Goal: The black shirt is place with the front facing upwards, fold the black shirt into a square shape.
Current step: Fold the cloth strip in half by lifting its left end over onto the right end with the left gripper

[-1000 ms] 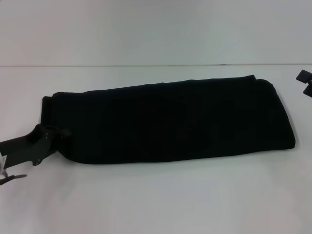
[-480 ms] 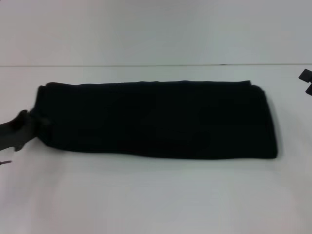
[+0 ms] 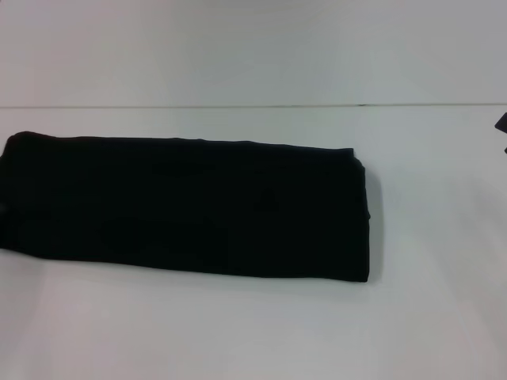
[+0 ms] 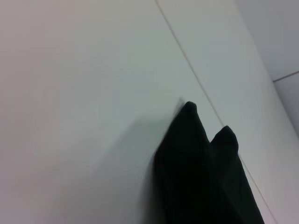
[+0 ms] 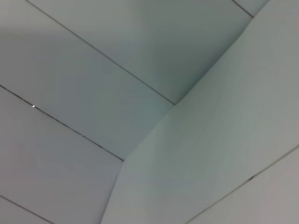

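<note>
The black shirt (image 3: pixel 190 207) lies on the white table as a long folded band. It runs from the head view's left edge to a straight folded end right of centre. No lettering or label shows. One end of the black shirt (image 4: pixel 201 177) fills the lower part of the left wrist view, with two rounded tips against the white surface. My left gripper is out of sight past the left edge. Only a dark sliver of my right gripper (image 3: pixel 503 125) shows at the far right edge, well away from the cloth.
The white table (image 3: pixel 261 332) spreads in front of and behind the shirt, and its back edge meets a pale wall (image 3: pixel 253 47). The right wrist view holds only the white table top and pale panels (image 5: pixel 140 93), with thin seams.
The folded shirt has slid far to the left and its left end now reaches the picture's edge. The left gripper, earlier at that end, has left the view. The right gripper has drawn further right.
</note>
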Robot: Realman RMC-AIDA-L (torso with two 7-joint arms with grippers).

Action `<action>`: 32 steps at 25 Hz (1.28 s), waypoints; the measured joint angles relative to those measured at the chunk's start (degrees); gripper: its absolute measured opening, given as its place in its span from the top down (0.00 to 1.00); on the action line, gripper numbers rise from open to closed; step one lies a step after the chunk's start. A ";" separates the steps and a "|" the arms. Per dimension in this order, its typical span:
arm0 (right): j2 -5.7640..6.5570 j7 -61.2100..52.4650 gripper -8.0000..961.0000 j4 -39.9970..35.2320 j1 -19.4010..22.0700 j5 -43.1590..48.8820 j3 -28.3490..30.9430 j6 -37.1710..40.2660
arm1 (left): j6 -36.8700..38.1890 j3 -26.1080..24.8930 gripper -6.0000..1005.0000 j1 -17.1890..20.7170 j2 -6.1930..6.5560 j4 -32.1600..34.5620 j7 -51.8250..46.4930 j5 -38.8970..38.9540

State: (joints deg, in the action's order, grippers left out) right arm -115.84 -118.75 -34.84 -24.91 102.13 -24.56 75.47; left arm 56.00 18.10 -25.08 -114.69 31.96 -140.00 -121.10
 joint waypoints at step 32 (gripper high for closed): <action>0.09 1.52 0.14 2.24 -0.89 0.45 -1.34 -0.12 | 8.72 40.73 0.95 -20.45 -9.88 -4.49 20.90 23.44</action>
State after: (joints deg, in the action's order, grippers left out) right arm -115.75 -117.23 -32.60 -25.80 102.57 -25.90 75.36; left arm 64.71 58.83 -45.53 -124.57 27.48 -119.11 -97.65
